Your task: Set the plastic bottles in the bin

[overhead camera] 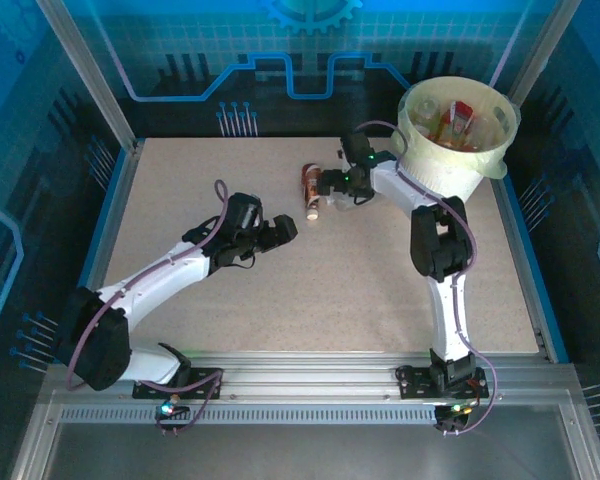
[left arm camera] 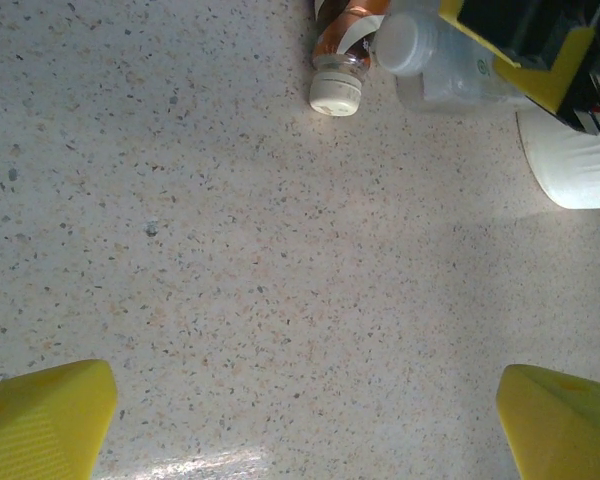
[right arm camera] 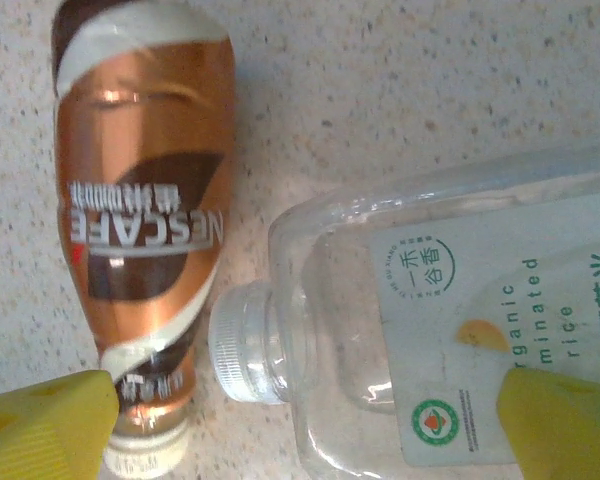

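Two plastic bottles lie on the table's far middle. One is a brown-and-orange Nescafe bottle [overhead camera: 310, 187] [right arm camera: 140, 230] [left arm camera: 342, 40] with a cream cap. The other is a clear bottle [overhead camera: 346, 199] [right arm camera: 430, 330] [left arm camera: 435, 62] with a white label and clear cap. My right gripper [overhead camera: 332, 184] [right arm camera: 300, 435] hangs open over both, the clear bottle's neck between its yellow fingers [right arm camera: 45, 425]. My left gripper [overhead camera: 283, 230] [left arm camera: 305, 440] is open over bare table, short of the bottles. The bin [overhead camera: 480, 165], a white bucket with a pale yellow liner, holds several bottles [overhead camera: 458, 120].
The bin's white side [left arm camera: 580, 165] stands just right of the two bottles in the left wrist view, where my right gripper's yellow finger [left arm camera: 525, 55] covers the clear bottle. Blue rails edge the speckled table [overhead camera: 330, 300] on both sides.
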